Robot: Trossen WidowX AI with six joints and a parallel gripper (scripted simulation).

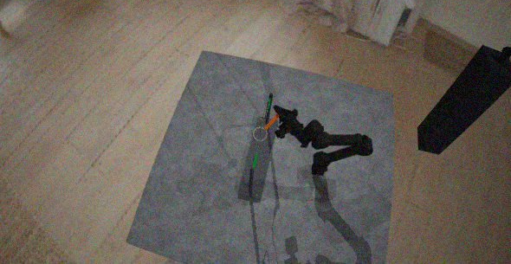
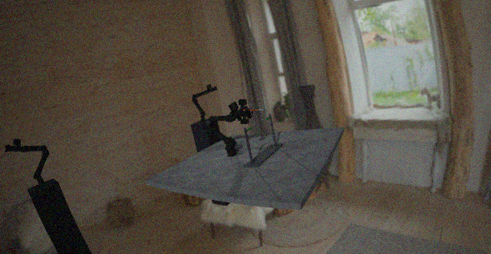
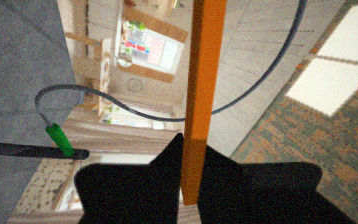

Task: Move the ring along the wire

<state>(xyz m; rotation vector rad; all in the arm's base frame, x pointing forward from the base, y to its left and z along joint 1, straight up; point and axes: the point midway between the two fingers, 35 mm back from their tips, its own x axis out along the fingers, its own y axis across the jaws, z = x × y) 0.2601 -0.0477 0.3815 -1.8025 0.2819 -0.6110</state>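
Note:
My gripper point(image 1: 278, 116) point(image 2: 245, 112) point(image 3: 183, 137) is shut on the orange handle point(image 1: 271, 121) point(image 3: 202, 85). It holds the handle high above the dark base slab point(image 1: 255, 184) point(image 2: 264, 154). The pale ring point(image 1: 254, 134) at the handle's far end sits about midway between the two green wire parts point(image 1: 269, 103) point(image 1: 255, 161). In the wrist view one green part point(image 3: 60, 140) tops a black post point(image 3: 25, 149), and the thin grey wire point(image 3: 80, 87) curves from it and passes behind the handle. The ring itself is out of the wrist view. I cannot tell whether the ring touches the wire.
The slab and arm stand on a grey table point(image 1: 208, 219) point(image 2: 291, 186) above a wooden floor. A tall black camera stand point(image 1: 463, 102) point(image 2: 54, 215) stands off the table's side, and another point(image 2: 204, 133) behind the arm. A window lies beyond the table.

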